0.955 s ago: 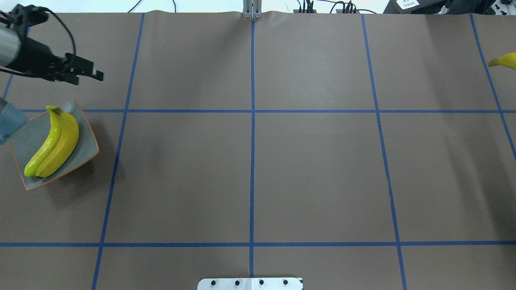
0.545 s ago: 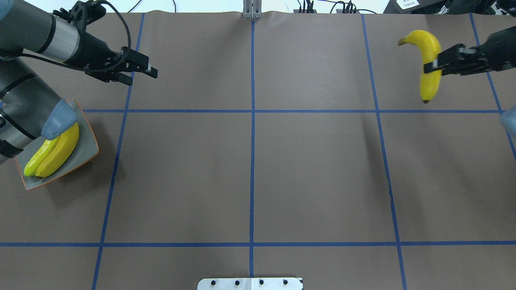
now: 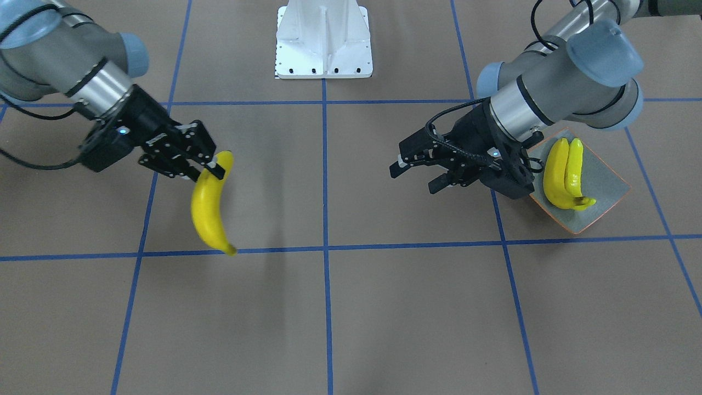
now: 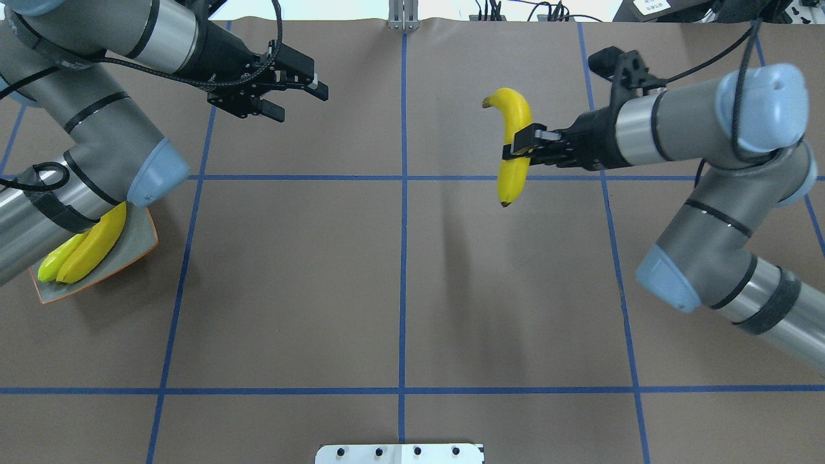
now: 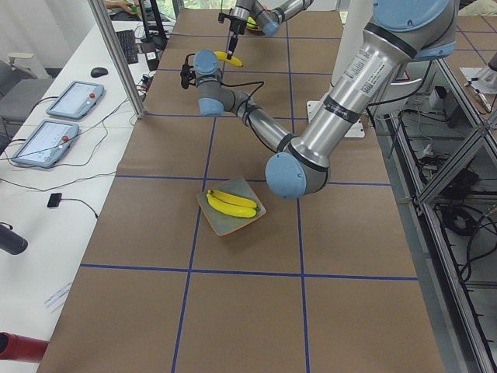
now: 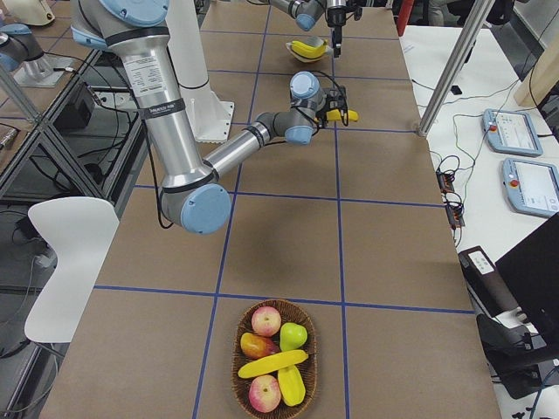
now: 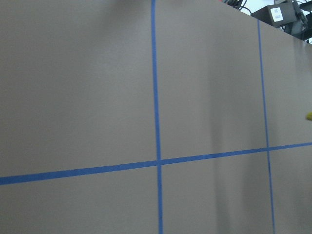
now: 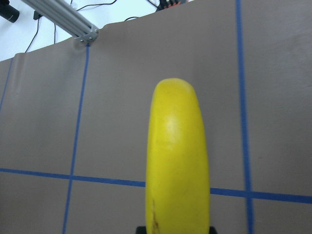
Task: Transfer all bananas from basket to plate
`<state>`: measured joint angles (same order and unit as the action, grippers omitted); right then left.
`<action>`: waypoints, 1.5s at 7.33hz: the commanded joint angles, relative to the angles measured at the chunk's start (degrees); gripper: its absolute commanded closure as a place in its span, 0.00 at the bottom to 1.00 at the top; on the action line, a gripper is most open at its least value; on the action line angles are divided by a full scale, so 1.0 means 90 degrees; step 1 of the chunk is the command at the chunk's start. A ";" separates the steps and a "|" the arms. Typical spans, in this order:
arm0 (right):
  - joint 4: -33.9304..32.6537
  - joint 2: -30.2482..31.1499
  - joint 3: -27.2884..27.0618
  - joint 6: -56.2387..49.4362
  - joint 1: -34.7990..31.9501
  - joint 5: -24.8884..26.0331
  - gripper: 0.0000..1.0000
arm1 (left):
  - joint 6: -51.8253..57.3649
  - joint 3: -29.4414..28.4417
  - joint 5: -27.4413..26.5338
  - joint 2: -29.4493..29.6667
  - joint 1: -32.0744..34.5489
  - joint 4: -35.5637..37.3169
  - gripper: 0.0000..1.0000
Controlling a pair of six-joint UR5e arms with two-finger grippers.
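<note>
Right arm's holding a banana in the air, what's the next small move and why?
Probably carry the banana toward the open left gripper for a handover: the right gripper grips it mid-air, and the plate lies on the left arm's side.

plate [image 4: 134, 237] — half under left arm [image 4: 97, 138] | edge-cut yellow speck [image 7: 309, 115] — perhaps banana

The left arm [image 4: 103, 138] and right arm [image 4: 683, 122] are silver-grey tubes with pale blue joint caps. Black cables loop to the black left pincer [image 4: 298, 101] and right pincer [image 4: 517, 144].
</note>
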<state>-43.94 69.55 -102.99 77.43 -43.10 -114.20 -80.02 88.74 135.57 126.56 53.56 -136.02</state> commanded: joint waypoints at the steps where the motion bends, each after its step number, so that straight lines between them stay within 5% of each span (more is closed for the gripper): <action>1: 0.0000 -0.0042 -0.0294 0.0126 0.0453 0.0365 1.00 | -0.0325 0.0003 -0.0015 0.0252 -0.0149 0.0006 0.02; 11: 0.0010 -0.0305 -0.0792 0.0635 0.0863 0.0804 1.00 | -0.1655 -0.0309 -0.1147 0.1269 -0.1204 0.0016 0.02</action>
<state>-43.87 67.33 -109.63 83.12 -35.64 -106.98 -94.60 86.31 126.31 137.26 43.98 -135.89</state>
